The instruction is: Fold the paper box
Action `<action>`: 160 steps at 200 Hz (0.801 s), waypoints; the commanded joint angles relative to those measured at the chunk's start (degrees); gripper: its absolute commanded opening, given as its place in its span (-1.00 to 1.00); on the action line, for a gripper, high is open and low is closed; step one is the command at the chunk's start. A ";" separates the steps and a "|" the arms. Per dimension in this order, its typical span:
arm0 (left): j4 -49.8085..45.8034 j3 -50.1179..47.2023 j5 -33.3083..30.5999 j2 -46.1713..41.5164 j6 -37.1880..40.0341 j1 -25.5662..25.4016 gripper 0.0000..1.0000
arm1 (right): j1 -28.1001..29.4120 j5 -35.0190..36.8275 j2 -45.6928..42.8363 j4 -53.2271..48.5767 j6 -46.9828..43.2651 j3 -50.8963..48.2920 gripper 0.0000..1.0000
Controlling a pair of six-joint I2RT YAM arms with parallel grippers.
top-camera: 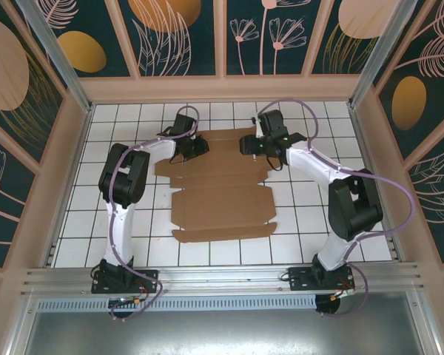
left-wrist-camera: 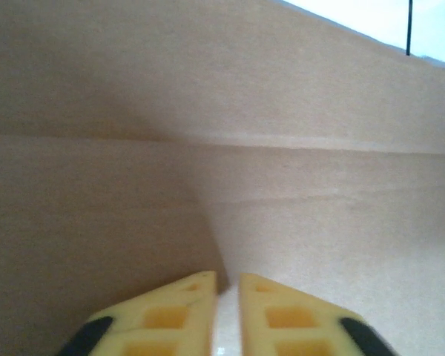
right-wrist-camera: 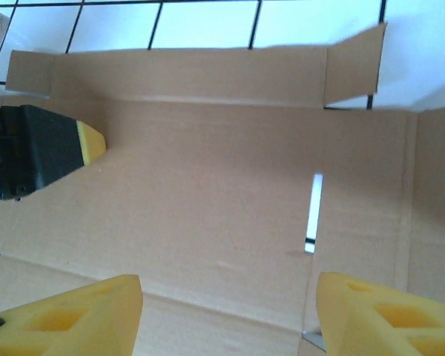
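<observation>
The white-tiled table (top-camera: 311,222) has bare tile along its left and right edges and a narrower strip at the near edge; the paper box (top-camera: 222,200) lies flat across its middle, reaching toward the far edge (plain brown cardboard, creased in bands, flaps spread, a thin slot (right-wrist-camera: 314,211) through one panel). Over its far part the right gripper (right-wrist-camera: 230,297) stands wide apart on nothing, and the left gripper (left-wrist-camera: 226,285) shows a narrow gap between its tips, nothing held.
</observation>
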 commanded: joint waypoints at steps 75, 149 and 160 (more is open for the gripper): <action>-3.04 -6.77 0.63 -15.11 2.57 10.87 0.17 | 9.03 15.86 21.22 -3.79 -5.83 12.65 0.55; -8.15 -5.98 0.70 -11.35 12.23 19.89 0.53 | 9.66 13.83 27.52 -2.85 -5.10 11.35 0.54; -8.36 -3.20 1.87 -9.39 13.56 19.93 0.53 | 9.65 13.08 28.15 -2.50 -4.92 10.93 0.53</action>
